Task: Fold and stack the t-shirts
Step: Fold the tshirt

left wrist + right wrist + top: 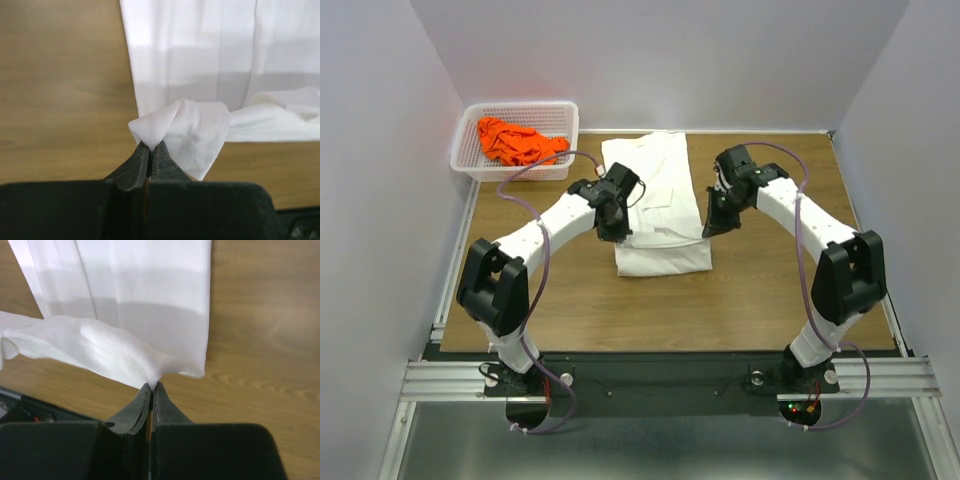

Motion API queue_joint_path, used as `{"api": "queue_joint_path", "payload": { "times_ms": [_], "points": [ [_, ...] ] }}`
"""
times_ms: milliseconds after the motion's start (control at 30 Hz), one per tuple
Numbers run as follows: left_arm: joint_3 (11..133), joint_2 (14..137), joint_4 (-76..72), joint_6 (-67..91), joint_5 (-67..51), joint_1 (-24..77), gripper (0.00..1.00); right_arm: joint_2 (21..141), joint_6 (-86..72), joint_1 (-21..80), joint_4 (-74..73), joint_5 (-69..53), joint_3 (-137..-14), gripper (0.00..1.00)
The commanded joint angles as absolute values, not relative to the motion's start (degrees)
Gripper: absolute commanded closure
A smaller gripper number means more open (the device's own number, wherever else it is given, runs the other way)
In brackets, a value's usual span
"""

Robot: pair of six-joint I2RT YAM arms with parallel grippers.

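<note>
White t-shirt (655,200), folded strip on table (770,290), open wood either side; left gripper (150,146) and right gripper (151,386) each clamp a near corner. Orange t-shirt (517,142) in basket (470,165), far-left.

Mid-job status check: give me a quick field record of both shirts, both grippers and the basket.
white t-shirt: lying on the table, folded into a long strip
left gripper: shut on white t-shirt, pinching its left edge
right gripper: shut on white t-shirt, pinching its right edge
orange t-shirt: crumpled in the basket, unfolded
basket: at the table's far left corner
stack: not yet started
</note>
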State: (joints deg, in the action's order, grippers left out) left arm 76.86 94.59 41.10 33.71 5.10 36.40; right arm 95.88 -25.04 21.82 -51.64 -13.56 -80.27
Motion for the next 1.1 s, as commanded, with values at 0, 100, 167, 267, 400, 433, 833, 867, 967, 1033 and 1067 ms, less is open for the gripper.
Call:
{"api": "queue_joint_path", "payload": {
  "times_ms": [0, 100, 167, 267, 400, 433, 833, 867, 967, 1033, 1067],
  "points": [
    [84.45, 100.88, 39.12, 25.14, 12.65, 31.91, 1.0, 102.38, -22.33, 21.62, -49.84, -7.39, -89.19, 0.99],
    [88.59, 104.93, 35.43, 21.46, 16.17, 30.06, 1.0, 106.87, -20.57, 21.36, -47.29, -4.84, -94.3, 0.99],
    [91.48, 107.82, 32.54, 19.96, 17.05, 28.48, 1.0, 108.97, -19.25, 21.1, -45.44, -3.35, -97.02, 0.99],
    [95.44, 111.7, 30.68, 17.76, 18.28, 27.34, 1.0, 113.55, -17.93, 20.57, -44.83, -1.42, -101.24, 0.99],
    [96.86, 113.82, 26.55, 16.35, 18.81, 26.46, 1.0, 116.8, -17.58, 19.6, -43.68, -0.79, -104.06, 0.99],
    [97.2, 114.08, 25.67, 15.83, 18.72, 26.28, 1.0, 117.76, -17.84, 19.51, -43.51, -0.7, -104.41, 0.99],
    [100.28, 122.16, 20.39, 14.32, 21.61, 26.1, 0.93, 123.48, -18.37, 18.54, -39.03, 1.76, -106.61, 0.93],
    [100.2, 122.6, 20.3, 14.59, 22.14, 26.19, 0.92, 124.01, -18.28, 18.46, -38.94, 1.67, -107.13, 0.92],
    [100.37, 122.96, 21.09, 16.78, 23.91, 25.84, 0.92, 125.68, -18.19, 18.54, -38.41, 1.58, -109.15, 0.92],
    [99.94, 122.52, 21.71, 18.18, 25.04, 25.58, 0.92, 126.12, -18.28, 18.54, -38.41, 1.32, -110.3, 0.92],
    [99.58, 121.65, 21.71, 18.45, 25.48, 25.66, 0.94, 126.12, -18.28, 18.54, -38.41, 1.14, -110.91, 0.92]
  ]
}}
